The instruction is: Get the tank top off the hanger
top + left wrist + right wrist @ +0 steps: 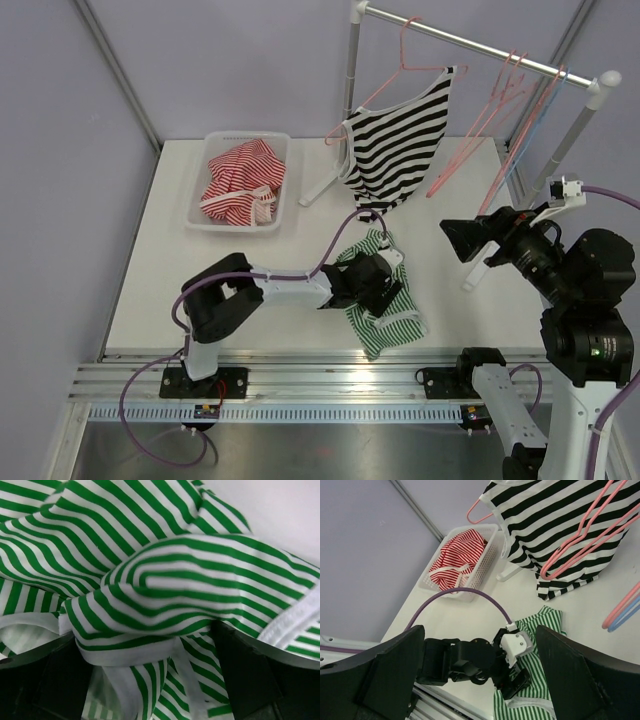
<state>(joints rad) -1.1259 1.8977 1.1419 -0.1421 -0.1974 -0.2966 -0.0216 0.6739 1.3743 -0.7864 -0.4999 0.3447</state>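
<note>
A black-and-white striped tank top (pixel 395 140) hangs on a pink hanger (pixel 405 50) from the rack bar (pixel 480 45); it also shows in the right wrist view (pixel 560 525). A green-and-white striped tank top (pixel 388 310) lies crumpled on the table. My left gripper (pixel 385 285) sits low on it, jaws apart, with green cloth (pixel 165 565) bunched between the fingers (pixel 245 675). My right gripper (pixel 465 240) is open and empty, held high to the right of the green top and below the rack.
A white basket (pixel 215 222) at the back left holds a red-and-white striped garment (pixel 240 180). Several empty pink hangers and a blue one (pixel 500 120) hang at the right end of the rack. The rack's white foot (pixel 318 185) rests on the table.
</note>
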